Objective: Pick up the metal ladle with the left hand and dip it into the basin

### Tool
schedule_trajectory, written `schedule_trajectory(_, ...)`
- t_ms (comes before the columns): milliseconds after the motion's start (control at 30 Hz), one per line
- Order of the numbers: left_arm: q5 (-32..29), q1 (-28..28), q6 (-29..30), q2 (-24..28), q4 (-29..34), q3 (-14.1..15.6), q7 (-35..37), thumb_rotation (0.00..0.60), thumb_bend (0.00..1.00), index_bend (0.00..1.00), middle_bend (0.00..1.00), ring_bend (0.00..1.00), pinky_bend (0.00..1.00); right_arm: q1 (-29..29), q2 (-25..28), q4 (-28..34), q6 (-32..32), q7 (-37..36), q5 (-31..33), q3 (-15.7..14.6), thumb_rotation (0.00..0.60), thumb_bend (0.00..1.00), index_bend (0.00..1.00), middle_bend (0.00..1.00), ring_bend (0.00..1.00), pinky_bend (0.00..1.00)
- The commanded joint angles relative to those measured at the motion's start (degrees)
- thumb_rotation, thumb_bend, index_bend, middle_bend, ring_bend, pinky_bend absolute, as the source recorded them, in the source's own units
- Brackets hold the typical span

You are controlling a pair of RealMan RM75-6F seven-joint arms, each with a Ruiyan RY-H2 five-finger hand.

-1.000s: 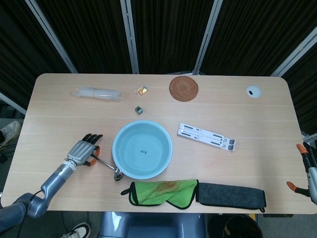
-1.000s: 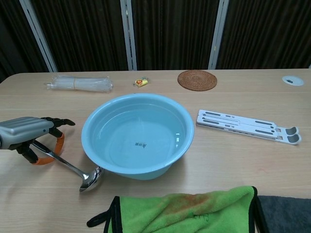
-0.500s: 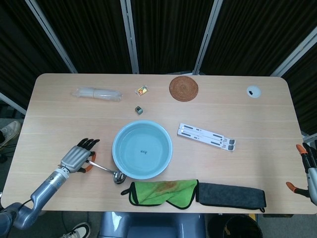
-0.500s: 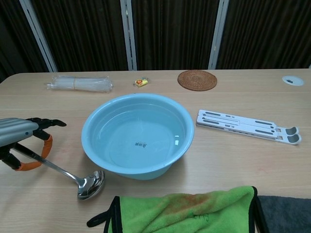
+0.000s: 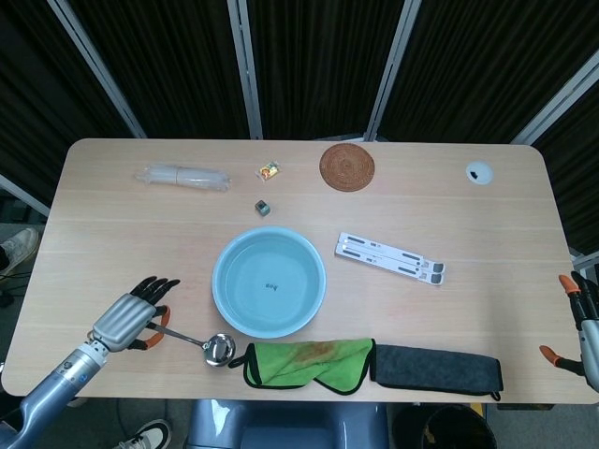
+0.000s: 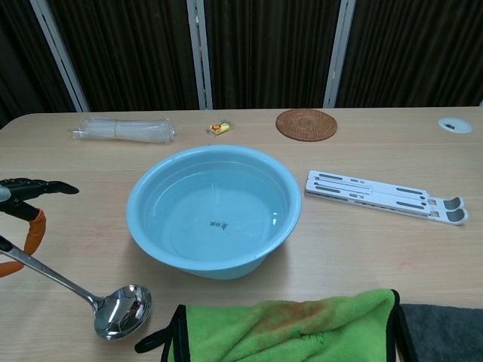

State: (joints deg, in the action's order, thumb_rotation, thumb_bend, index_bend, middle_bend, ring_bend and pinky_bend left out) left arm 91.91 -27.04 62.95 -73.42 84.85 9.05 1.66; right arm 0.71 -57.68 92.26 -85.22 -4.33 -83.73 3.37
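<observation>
Ladle held in the left hand, not yet in the basin.

At the near edge of the worktop the left hand has its fingers closed around the steel handle of the ladle; it seems lifted a little, but I cannot be sure. Its bowl sits just beside the green cloth and near the basin, which holds water. Next, the bowl must rise over the rim and go down into the water. The right hand is at the far right edge; its fingers cannot be judged.

Left hand is low at the near-left, fingers extended; right hand, barely visible at the edge, seems idle.
</observation>
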Motion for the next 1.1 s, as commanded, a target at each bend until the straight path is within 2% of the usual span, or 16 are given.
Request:
schedule_trajectory(33, 0.91, 0.34, 0.82, 1.53, 1.94, 0.45, -0.14, 0.6, 0.46, 0.62, 0.0, 0.0, 0.0, -0.09, 0.03, 0.02, -0.19, -0.09, -0.13, -0.02, 0.6, 0.0, 0.0, 0.0, 0.0, 0.0)
schedule_trajectory(200, 2.09, 0.22, 1.07, 4.66, 6.12, 0.98, -0.07, 0.6, 0.46, 0.62, 0.0, 0.0, 0.0, -0.31, 0.17, 0.1, -0.65, -0.4, -0.63, -0.17, 0.6, 0.0, 0.0, 0.0, 0.0, 0.0)
schedule_trajectory(433, 3.03, -0.7, 1.12, 7.23, 10.42, 0.01, -0.69, 0.6, 0.46, 0.62, 0.0, 0.0, 0.0, -0.5, 0.38, 0.19, -1.03, -0.96, -1.17, -0.34, 0.6, 0.0, 0.0, 0.0, 0.0, 0.0)
schedule_trajectory(567, 2.71, -2.5, 0.55, 9.14, 14.0, -2.32, -0.68, 0.6, 0.46, 0.62, 0.0, 0.0, 0.0, -0.79, 0.76, 0.23, -1.53, -1.92, -1.64, -0.48, 0.6, 0.0, 0.0, 0.0, 0.0, 0.0)
schedule_trajectory(800, -0.92, -4.14, -1.01, 10.49, 15.78, -5.83, -0.86, 0.6, 0.46, 0.62, 0.0, 0.0, 0.0, -0.87, 1.16, -0.16, -1.44, -3.24, -1.37, -0.34, 0.6, 0.0, 0.0, 0.0, 0.0, 0.0)
schedule_trajectory(1100, -6.11, -6.7, -4.48, 9.57, 12.93, -9.8, 0.36, 0.6, 0.46, 0.62, 0.0, 0.0, 0.0, -0.84, 1.33, -0.11, -1.26, -3.88, -0.57, 0.1, 0.6, 0.0, 0.0, 0.0, 0.0, 0.0)
